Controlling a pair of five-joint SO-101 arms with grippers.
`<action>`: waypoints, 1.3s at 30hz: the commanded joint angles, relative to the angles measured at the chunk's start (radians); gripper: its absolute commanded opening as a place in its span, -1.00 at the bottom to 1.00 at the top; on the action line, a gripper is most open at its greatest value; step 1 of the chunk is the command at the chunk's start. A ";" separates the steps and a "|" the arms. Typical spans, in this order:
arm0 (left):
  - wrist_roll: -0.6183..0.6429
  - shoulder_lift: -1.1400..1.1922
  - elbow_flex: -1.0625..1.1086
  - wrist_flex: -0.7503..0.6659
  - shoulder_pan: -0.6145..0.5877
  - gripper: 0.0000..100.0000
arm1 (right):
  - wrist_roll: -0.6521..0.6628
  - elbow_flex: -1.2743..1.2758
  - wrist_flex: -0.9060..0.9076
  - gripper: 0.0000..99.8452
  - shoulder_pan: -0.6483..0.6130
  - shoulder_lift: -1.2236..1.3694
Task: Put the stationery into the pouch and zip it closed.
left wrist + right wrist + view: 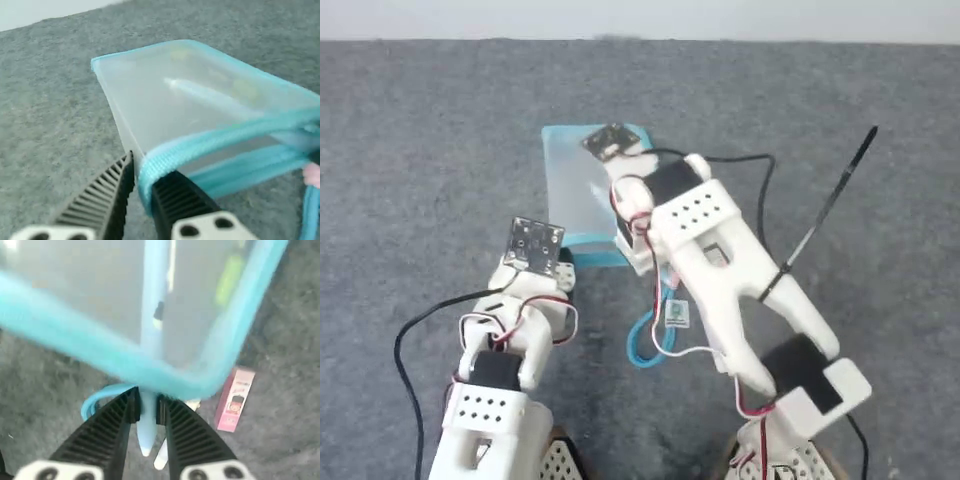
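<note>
The translucent pouch with teal trim lies on the grey mat. My left gripper is shut on the pouch's teal zipper edge at its near corner. My right gripper is shut on a pale blue pen, whose front part is inside the pouch while its tail sticks out between the fingers. Through the pouch wall the pen shows again, beside a yellow-green item. In the high view my right gripper sits at the pouch's near right corner, and my left gripper at the near left.
A small pink box lies on the mat just outside the pouch. A blue cord loop trails from the pouch toward the arms, with a small tag beside it. A thin black strip sticks out over the mat at the right.
</note>
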 commanded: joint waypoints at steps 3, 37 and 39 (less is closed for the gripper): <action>0.003 -0.017 -0.018 -0.028 0.069 -0.97 | -0.032 -0.160 0.004 -0.98 0.016 0.015; 0.078 -0.018 -0.038 -0.034 -0.091 -0.97 | 0.011 -0.080 -0.124 -0.72 0.053 -0.262; 0.087 -0.018 -0.041 -0.034 -0.103 -0.97 | 0.012 0.002 -0.151 -0.72 0.053 -0.343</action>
